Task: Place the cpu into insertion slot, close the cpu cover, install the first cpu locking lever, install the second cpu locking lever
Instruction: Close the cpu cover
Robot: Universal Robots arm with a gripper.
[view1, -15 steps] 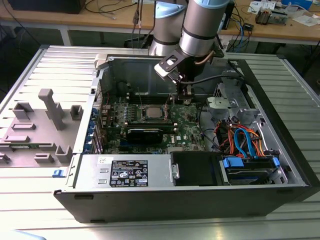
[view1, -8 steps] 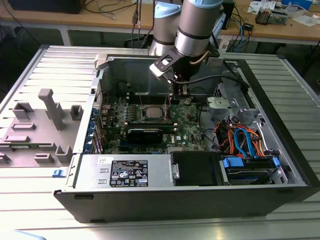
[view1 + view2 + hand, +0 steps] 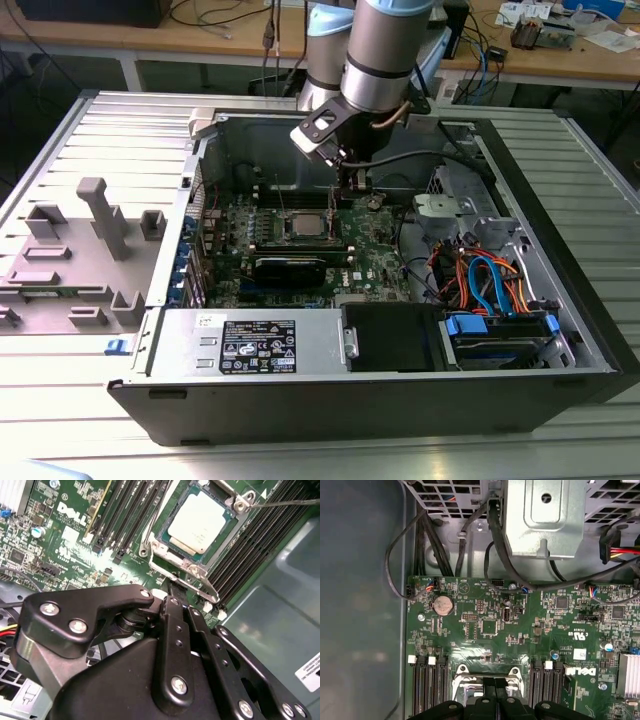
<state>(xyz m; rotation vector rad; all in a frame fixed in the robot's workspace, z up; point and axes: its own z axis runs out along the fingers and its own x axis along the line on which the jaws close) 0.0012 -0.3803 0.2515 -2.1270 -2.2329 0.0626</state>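
The cpu (image 3: pixel 196 521) lies flat in the insertion slot (image 3: pixel 163 516) on the green motherboard, its pale metal top uncovered by the silvery cpu cover (image 3: pixel 186 566), which stands raised at the socket's side. In the exterior view the cpu (image 3: pixel 305 224) sits mid-board. One thin locking lever (image 3: pixel 290 502) sticks out beyond a corner of the socket, and another wire lever (image 3: pixel 150 527) runs along its side. My gripper (image 3: pixel 172 587) hangs just over the socket's edge, fingers pressed together with nothing visible between them. The same gripper (image 3: pixel 495 692) shows over the socket frame (image 3: pixel 462 672), and in the exterior view the gripper (image 3: pixel 338 190) is just behind the socket.
Long black memory slots (image 3: pixel 125 515) flank the socket on both sides. The open case holds a power supply (image 3: pixel 255 345), a drive bay with blue and orange cables (image 3: pixel 490 285) and a metal bracket (image 3: pixel 542 517). A grey fixture (image 3: pixel 100 215) stands at the exterior view's left.
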